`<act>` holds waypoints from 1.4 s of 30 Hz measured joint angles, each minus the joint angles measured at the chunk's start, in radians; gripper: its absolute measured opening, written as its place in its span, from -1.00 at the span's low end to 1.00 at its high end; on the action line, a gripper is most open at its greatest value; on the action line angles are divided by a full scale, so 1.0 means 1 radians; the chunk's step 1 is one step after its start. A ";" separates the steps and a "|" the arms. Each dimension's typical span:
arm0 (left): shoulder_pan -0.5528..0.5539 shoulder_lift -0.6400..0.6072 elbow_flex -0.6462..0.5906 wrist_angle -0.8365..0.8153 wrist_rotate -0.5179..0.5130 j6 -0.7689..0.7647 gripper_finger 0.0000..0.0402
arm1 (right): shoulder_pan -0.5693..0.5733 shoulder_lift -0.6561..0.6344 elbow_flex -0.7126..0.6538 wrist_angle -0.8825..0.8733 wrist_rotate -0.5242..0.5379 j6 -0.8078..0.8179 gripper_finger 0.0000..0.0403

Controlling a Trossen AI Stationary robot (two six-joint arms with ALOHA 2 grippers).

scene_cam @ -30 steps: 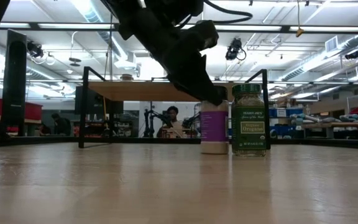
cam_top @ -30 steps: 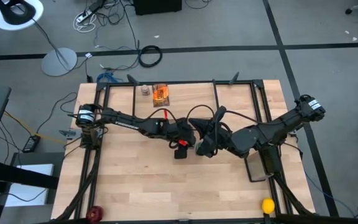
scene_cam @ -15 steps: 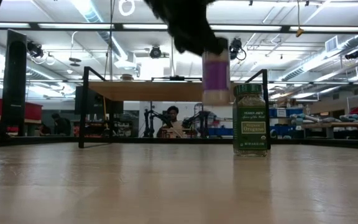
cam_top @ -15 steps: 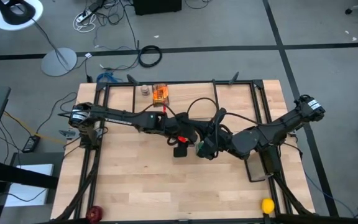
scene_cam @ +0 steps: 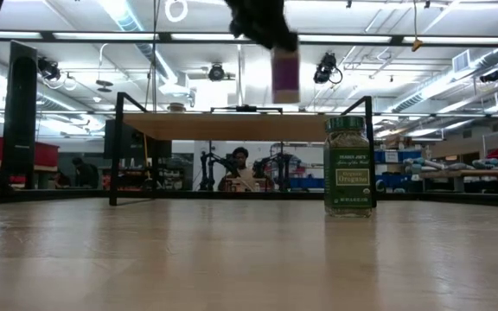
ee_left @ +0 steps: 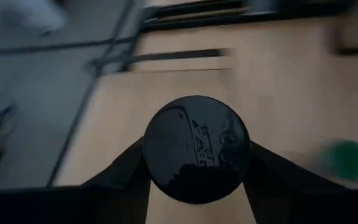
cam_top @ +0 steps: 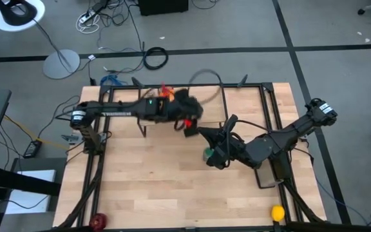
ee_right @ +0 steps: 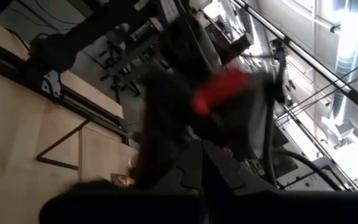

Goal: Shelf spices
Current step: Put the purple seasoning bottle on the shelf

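Note:
My left gripper (cam_top: 189, 124) is shut on the dark-lidded, purple-labelled jar (scene_cam: 284, 74). It holds the jar in the air, higher than the shelf's wooden top board (scene_cam: 232, 127). The green-lidded jar (scene_cam: 348, 167) stands upright on its base on the table, in front of the shelf's right leg. My right gripper (cam_top: 216, 156) is shut and hovers level, high over the green lid (cam_top: 208, 153), touching nothing. The orange packet (cam_top: 167, 92) shows partly behind my left arm, at the table's far edge. My left gripper pinches the purple-labelled jar at its top, one finger (ee_left: 120, 177) on each side of the round dark lid (ee_left: 196, 148). The fingers slant down from above. The jar hangs roughly upright below them, clear of the table and the shelf.
A yellow ball (cam_top: 277, 212) lies at the table's near right corner. A dark flat plate (cam_top: 267, 175) lies under my right arm. A small thing (scene_cam: 177, 107) stands on the shelf's top board. A person (scene_cam: 239, 162) sits in the room beyond the table.
My left gripper has risen and gone toward the table's far edge with the purple-labelled jar. The jar has lifted off the table beside the green-lidded jar and is now above the shelf's top level, still roughly upright. The green-lidded jar has stayed where it was.

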State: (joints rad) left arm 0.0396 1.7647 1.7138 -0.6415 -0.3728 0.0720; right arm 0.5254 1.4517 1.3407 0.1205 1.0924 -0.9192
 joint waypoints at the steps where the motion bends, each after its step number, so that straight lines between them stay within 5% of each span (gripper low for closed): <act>1: 0.024 0.000 0.000 0.000 -0.015 -0.019 -0.01 | 0.004 0.000 0.000 0.003 0.000 0.000 -1.00; 17: 0.329 0.010 0.000 0.050 -0.031 -0.243 -0.01 | 0.046 0.000 0.000 0.017 0.037 -0.035 -1.00; 42: 0.339 0.034 0.002 -0.049 0.050 -0.283 0.01 | 0.046 0.000 0.000 0.018 0.037 -0.034 -1.00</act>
State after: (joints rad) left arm 0.3786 1.7983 1.7153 -0.6903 -0.3223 -0.2107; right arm 0.5716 1.4517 1.3407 0.1383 1.1294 -0.9535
